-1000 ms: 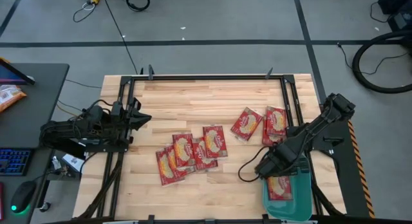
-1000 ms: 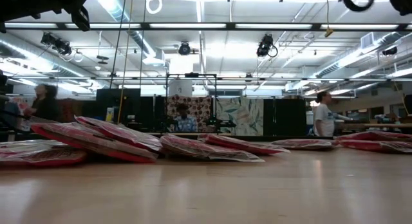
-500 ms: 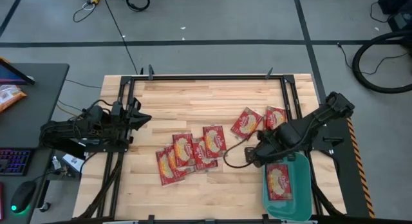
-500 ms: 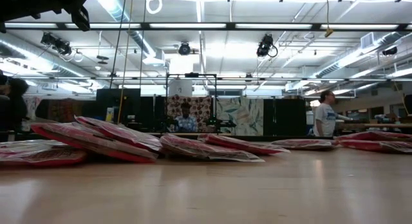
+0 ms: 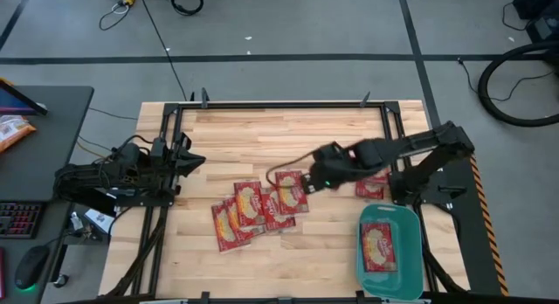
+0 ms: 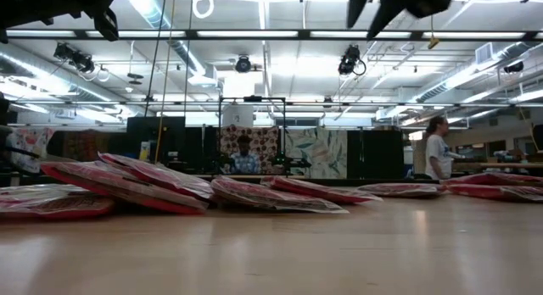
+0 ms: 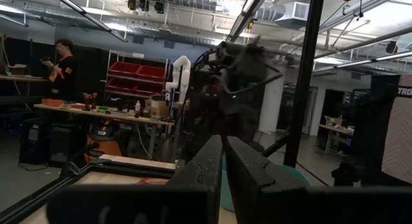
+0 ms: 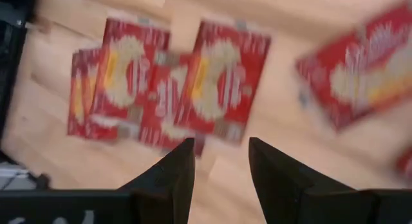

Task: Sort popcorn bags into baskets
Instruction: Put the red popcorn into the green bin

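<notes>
Right gripper (image 5: 307, 185) mid-frame over the popcorn bags (image 5: 262, 207) fanned at centre, fingers apart and empty, one bag (image 5: 378, 248) in teal basket (image 5: 412, 252) lower right, left gripper (image 5: 194, 162) closed at left edge.

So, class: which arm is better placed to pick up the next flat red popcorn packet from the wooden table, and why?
Right. The right gripper hangs open just beside the cluster of flat red popcorn packets, empty; the left gripper waits at the table's left edge, clear of every packet.

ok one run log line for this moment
right gripper: open, over popcorn bags | one bag in basket | left gripper: shut, parked table's left edge
</notes>
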Motion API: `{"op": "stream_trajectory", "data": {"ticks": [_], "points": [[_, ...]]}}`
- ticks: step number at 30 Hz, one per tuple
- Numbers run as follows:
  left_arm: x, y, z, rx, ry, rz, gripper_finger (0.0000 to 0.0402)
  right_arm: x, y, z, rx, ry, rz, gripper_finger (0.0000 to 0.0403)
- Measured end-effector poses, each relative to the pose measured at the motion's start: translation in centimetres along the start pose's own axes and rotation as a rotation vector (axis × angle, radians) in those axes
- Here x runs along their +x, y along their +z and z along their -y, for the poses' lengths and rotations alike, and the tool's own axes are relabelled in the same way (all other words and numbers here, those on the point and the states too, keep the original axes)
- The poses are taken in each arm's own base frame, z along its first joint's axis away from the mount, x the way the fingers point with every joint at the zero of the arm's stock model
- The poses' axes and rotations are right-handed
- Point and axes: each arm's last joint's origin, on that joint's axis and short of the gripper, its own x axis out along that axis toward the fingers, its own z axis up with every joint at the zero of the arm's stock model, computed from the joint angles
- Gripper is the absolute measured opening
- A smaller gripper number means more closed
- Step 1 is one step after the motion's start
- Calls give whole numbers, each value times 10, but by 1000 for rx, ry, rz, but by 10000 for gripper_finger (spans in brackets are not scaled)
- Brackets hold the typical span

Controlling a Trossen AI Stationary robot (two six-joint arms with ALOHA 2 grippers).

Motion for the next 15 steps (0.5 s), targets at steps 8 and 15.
{"op": "stream_trajectory", "data": {"ticks": [8, 15], "points": [[0, 0, 0, 0, -1, 5, 27, 54, 37, -14, -232, -21, 57, 150], [0, 1, 0, 0, 0, 5, 27, 89, 42, -14, -382, -158, 111, 150]]}}
